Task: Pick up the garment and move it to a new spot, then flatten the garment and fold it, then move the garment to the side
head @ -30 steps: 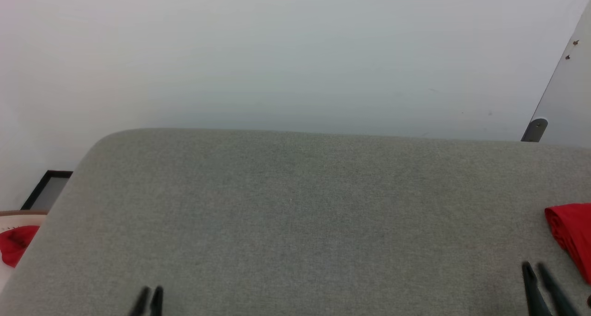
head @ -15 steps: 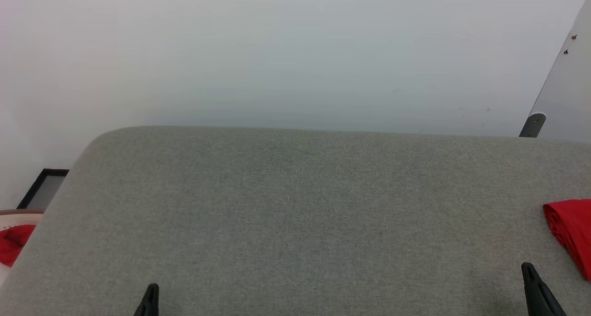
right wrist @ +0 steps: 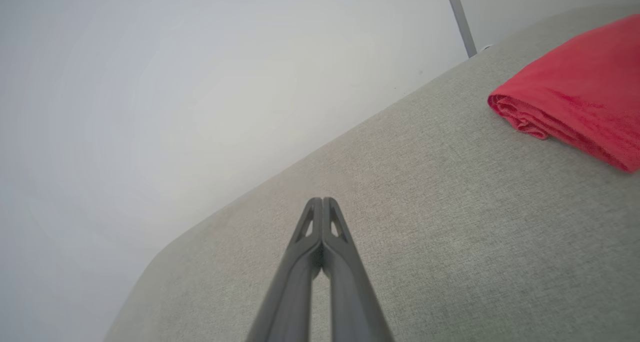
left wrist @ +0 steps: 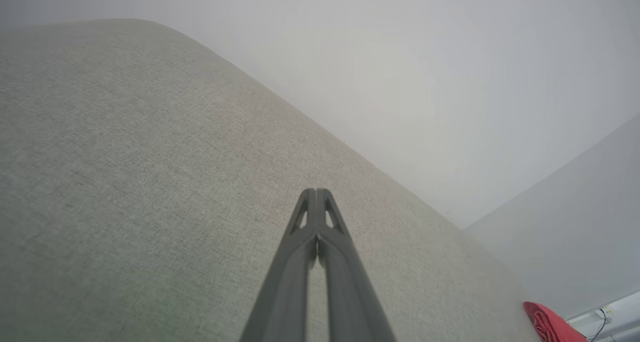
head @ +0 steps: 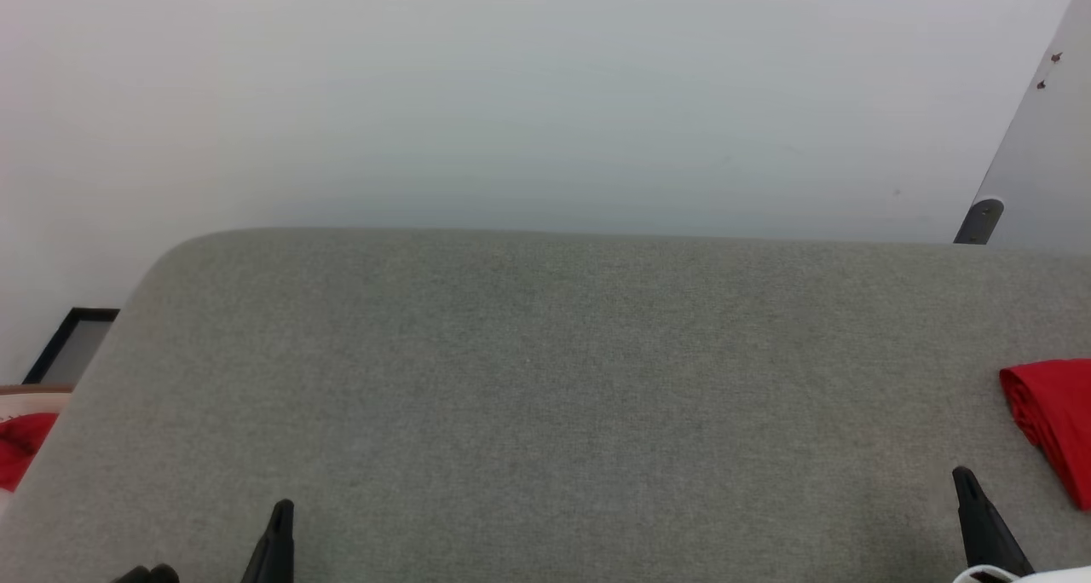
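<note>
At the left edge of the head view, beyond and below the table's side, a scrap of red fabric with white beside it (head: 19, 457) lies under a tan rim; it looks like the garment, its lettering hidden. My left gripper (head: 279, 515) is shut and empty over the grey table's near left part, its fingers (left wrist: 316, 197) pressed together. My right gripper (head: 966, 482) is shut and empty at the near right, fingers (right wrist: 322, 204) closed. It sits a little left of a plain red folded cloth (head: 1053, 421) (right wrist: 575, 87), not touching it.
The grey fabric-covered table (head: 545, 370) has a rounded far-left corner and a pale wall behind it. A black-framed panel (head: 72, 344) lies on the floor at the left. A grey slanted board with a post (head: 982, 221) stands at the far right. The red cloth (left wrist: 547, 324) lies near the table's right end.
Both grippers' fingers, slightly parted a second ago, have closed. Both tips sit a little higher in the head view. The whole picture has shifted slightly, so the camera moved.
</note>
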`<state>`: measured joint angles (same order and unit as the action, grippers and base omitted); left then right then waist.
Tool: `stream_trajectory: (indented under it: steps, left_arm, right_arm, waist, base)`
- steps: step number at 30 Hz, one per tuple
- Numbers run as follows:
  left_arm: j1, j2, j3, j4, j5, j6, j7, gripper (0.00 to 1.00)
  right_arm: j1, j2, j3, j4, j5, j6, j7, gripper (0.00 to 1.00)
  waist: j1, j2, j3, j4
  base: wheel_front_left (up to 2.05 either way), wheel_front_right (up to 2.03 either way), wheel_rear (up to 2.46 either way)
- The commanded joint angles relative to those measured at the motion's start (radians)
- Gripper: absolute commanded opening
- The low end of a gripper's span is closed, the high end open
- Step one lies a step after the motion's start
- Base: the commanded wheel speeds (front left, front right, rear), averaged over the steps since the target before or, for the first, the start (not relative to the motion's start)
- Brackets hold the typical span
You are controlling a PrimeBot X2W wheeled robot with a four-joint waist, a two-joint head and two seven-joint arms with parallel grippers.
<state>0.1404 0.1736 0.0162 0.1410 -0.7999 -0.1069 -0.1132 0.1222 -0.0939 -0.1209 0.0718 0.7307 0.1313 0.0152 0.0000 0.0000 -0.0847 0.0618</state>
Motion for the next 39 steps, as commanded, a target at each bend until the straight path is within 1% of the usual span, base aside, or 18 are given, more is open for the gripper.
stream_trajectory:
  steps: [1, 13, 39]
  left_arm:
    - [-0.032, 0.001, 0.011, -0.006, -0.039, -0.007, 0.008, 0.00]
    - [-0.073, -0.022, 0.027, 0.013, -0.179, -0.010, 0.049, 0.00]
    - [-0.143, -0.061, 0.055, 0.047, -0.421, -0.017, 0.118, 0.00]
  right_arm:
    - [-0.038, -0.004, 0.000, -0.005, 0.043, 0.000, 0.005, 0.00]
    - [-0.074, 0.005, 0.001, 0.026, 0.194, 0.000, 0.022, 0.00]
    - [-0.137, 0.020, 0.003, 0.083, 0.457, 0.000, 0.053, 0.00]
  waist:
    - [0.0000, 0.0000, 0.002, -0.001]
    - [0.0000, 0.0000, 0.013, -0.009]
    - [0.0000, 0.0000, 0.035, -0.025]
  base:
    - [0.00, 0.00, 0.00]
    - [0.00, 0.00, 0.00]
    - [0.00, 0.00, 0.00]
